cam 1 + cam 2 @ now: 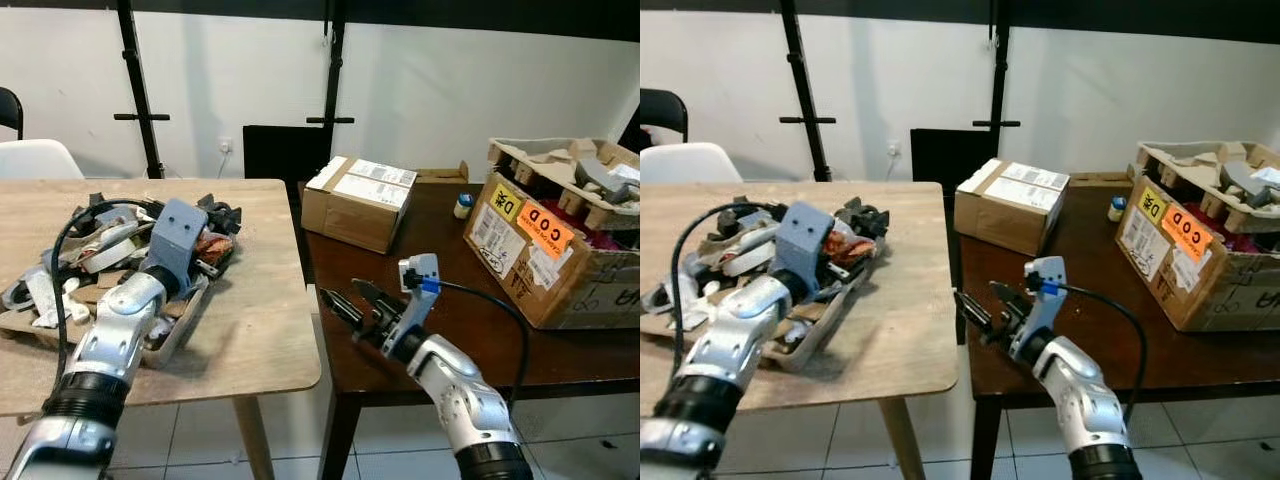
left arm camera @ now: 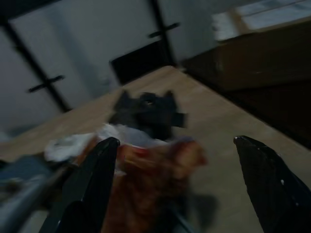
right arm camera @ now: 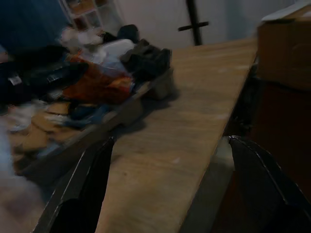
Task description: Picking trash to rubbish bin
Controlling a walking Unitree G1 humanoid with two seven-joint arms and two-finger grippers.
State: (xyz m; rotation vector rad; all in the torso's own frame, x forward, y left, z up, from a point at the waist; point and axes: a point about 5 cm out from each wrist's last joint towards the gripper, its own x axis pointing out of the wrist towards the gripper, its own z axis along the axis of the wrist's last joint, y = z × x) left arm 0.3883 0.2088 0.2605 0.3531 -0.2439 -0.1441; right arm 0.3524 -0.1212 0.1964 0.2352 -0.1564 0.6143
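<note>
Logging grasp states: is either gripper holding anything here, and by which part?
Nothing is held. The left gripper is open over the trash pile; the right gripper is open and empty.

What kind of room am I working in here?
Probably a storeroom or workshop: a tray of mixed trash on a light wooden table, taped cardboard boxes on a dark table, bare white walls.

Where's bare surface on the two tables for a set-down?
Light table: bare right of the trash tray, up to its edge. Dark table: bare in front of the small bottle between the sealed box and the open carton. Crowded: the tray, under the left gripper.
</note>
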